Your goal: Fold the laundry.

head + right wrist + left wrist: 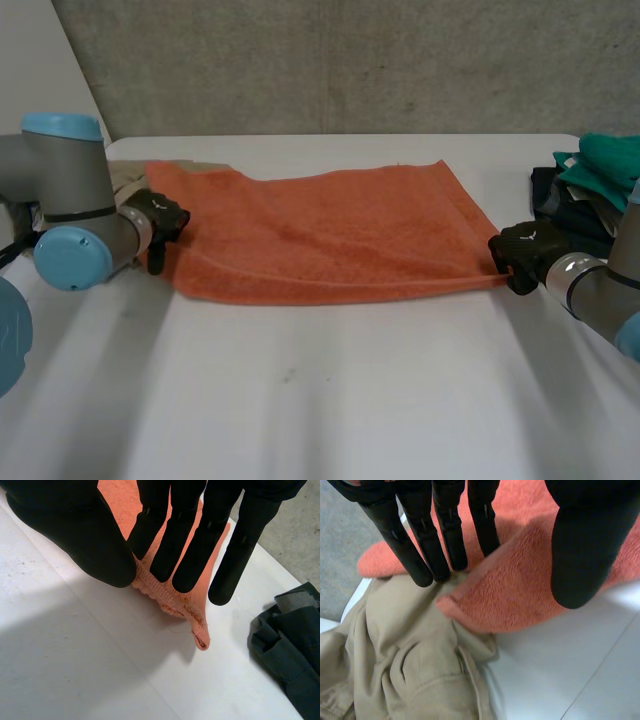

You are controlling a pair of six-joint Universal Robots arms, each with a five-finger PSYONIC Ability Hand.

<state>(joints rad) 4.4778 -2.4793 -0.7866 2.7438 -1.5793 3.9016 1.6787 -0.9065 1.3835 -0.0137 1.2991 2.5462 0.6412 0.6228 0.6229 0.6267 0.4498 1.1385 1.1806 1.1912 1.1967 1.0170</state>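
Observation:
An orange towel (330,235) lies flat across the far half of the white table (330,400), its long front edge facing me. My left hand (160,218) rests at the towel's left edge; in the left wrist view its fingers (445,535) are straight and the thumb stands apart over the towel's corner (520,590), which lies loose on a beige garment. My right hand (525,250) is at the towel's front right corner. There the thumb and fingers (185,555) pinch the towel's hem (170,597), and its tip sticks out past them.
A crumpled beige garment (125,180) lies under the towel's left end (405,655). At the right edge sits a pile of dark clothes (575,200) with a teal piece (605,165) on it; a dark garment (290,645) lies close to my right hand.

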